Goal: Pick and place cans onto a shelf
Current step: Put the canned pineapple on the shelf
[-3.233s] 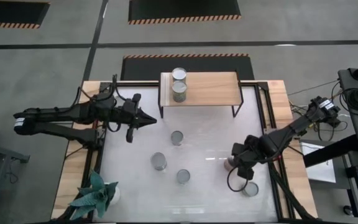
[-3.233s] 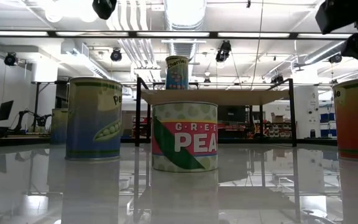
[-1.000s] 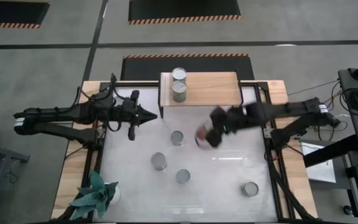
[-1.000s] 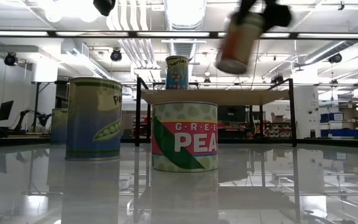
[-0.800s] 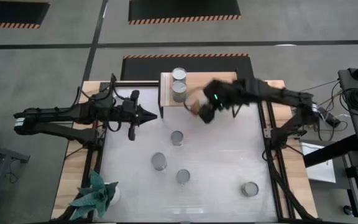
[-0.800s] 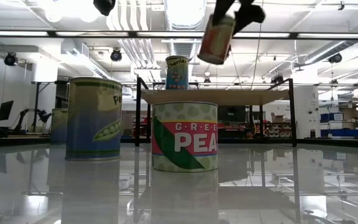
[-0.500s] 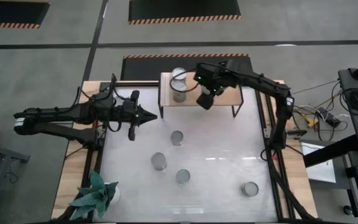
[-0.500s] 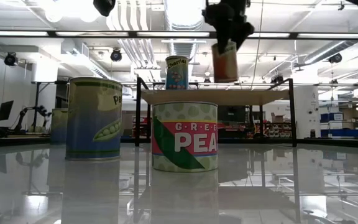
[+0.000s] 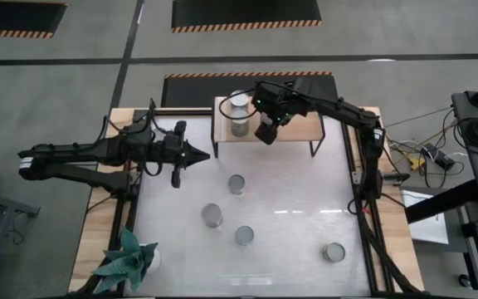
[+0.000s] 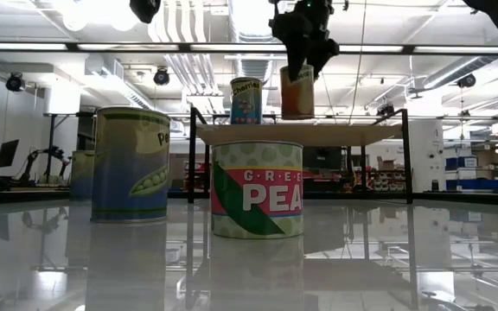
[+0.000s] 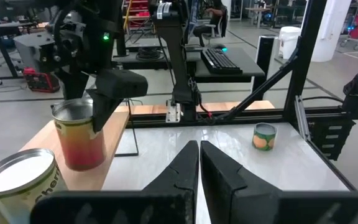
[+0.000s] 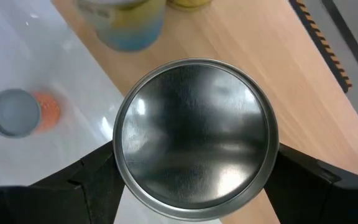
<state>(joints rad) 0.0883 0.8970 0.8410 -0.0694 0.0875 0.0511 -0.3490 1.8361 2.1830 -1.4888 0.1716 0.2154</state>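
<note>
My right gripper (image 9: 265, 131) is shut on a red-and-yellow can (image 10: 297, 91) with a silvery top (image 12: 196, 134). It holds the can over the front part of the light-wood shelf (image 9: 293, 116). Two other cans (image 9: 239, 101) (image 9: 239, 124) stand on the shelf's left end. Several more cans stand on the white table, among them three (image 9: 236, 183) (image 9: 212, 215) (image 9: 333, 252). My left gripper (image 9: 202, 154) is shut and empty at the table's left, its fingers (image 11: 199, 155) pointing toward the right edge. My right gripper pinches the can's side wall just under the top rim (image 12: 120, 165) between its two fingers (image 12: 95, 180), one on each side. The fingers come from above, pointing down. The can is upright, its bottom (image 10: 297, 116) at the shelf board; whether it touches I cannot tell.
The held can stands close to the right of the nearer shelf can (image 11: 17, 180). The shelf's right half (image 9: 301, 112) is bare. A teal spiky plant (image 9: 127, 259) is at the near left corner. The black shelf legs (image 9: 314, 148) stand on the table.
My right gripper has carried the can from the table's near right part toward the far edge and left, to over the shelf. It has come down close to the board. The can, tilted before, has turned upright beside the two shelf cans.
</note>
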